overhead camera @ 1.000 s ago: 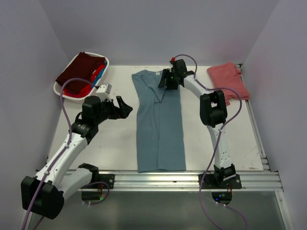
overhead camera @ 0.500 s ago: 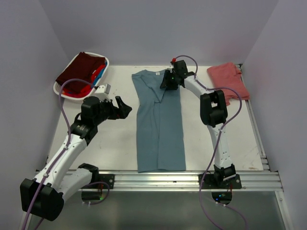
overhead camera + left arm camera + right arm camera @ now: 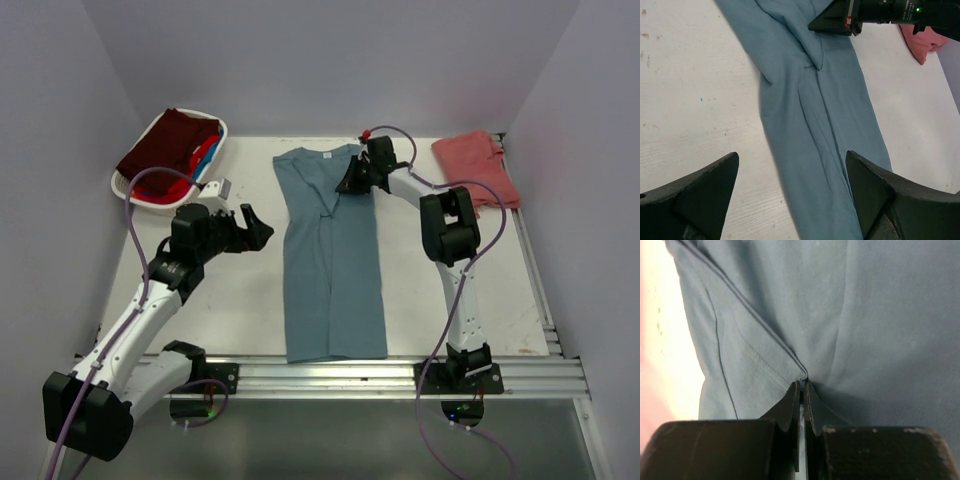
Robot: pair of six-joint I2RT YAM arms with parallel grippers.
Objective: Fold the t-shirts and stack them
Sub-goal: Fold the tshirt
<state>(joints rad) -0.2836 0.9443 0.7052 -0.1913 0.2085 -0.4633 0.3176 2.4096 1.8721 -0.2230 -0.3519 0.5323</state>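
A large slate-blue t-shirt (image 3: 330, 270) lies lengthwise down the middle of the table, its sides folded in. My right gripper (image 3: 350, 183) is at its upper right, shut on a fold of the cloth; in the right wrist view the gripper (image 3: 803, 385) pinches a seam ridge of the shirt (image 3: 880, 315). My left gripper (image 3: 262, 225) hovers left of the shirt, open and holding nothing. In the left wrist view the gripper (image 3: 792, 190) spans the shirt's left edge (image 3: 810, 100). A salmon t-shirt (image 3: 475, 170) lies crumpled at the back right.
A white oval basket (image 3: 118, 185) at the back left holds a dark maroon shirt (image 3: 165, 145) over bright blue and red cloth (image 3: 205, 155). An aluminium rail (image 3: 330, 375) runs along the near edge. Walls close in on three sides.
The right gripper's jaws have shut on the fold of the slate-blue shirt and shifted slightly toward the near edge. The left arm has hardly moved.
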